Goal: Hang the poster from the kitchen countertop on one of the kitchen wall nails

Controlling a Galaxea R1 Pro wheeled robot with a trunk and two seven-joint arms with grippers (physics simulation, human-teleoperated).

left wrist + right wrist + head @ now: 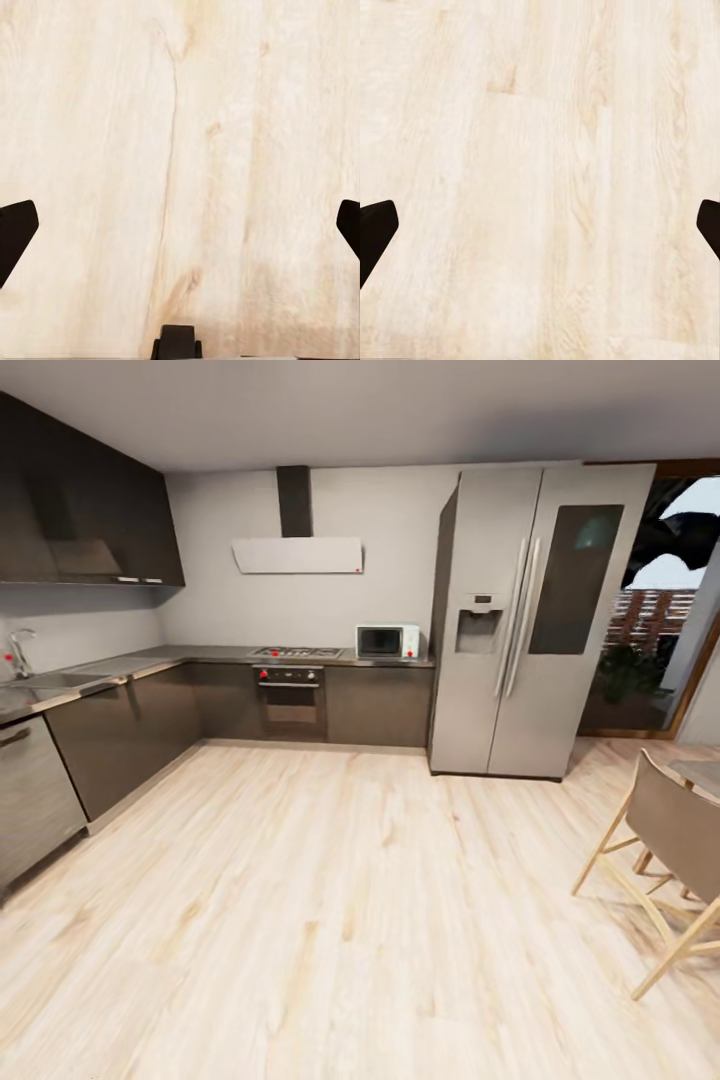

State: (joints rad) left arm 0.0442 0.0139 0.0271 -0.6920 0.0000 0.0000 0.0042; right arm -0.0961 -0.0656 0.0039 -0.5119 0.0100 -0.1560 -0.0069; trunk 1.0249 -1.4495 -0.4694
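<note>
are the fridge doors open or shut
Shut: both doors of the fridge sit flush, handles meeting at the middle seam, with no gap showing.

Left tool (180,232) with black wedge-shaped fingertips (15,236), right tool (540,232) with matching black fingertips (375,232)

The long grey L-shaped kitchen surface (150,660) and pale wooden chair (670,840) are cut off by picture edges.
</note>
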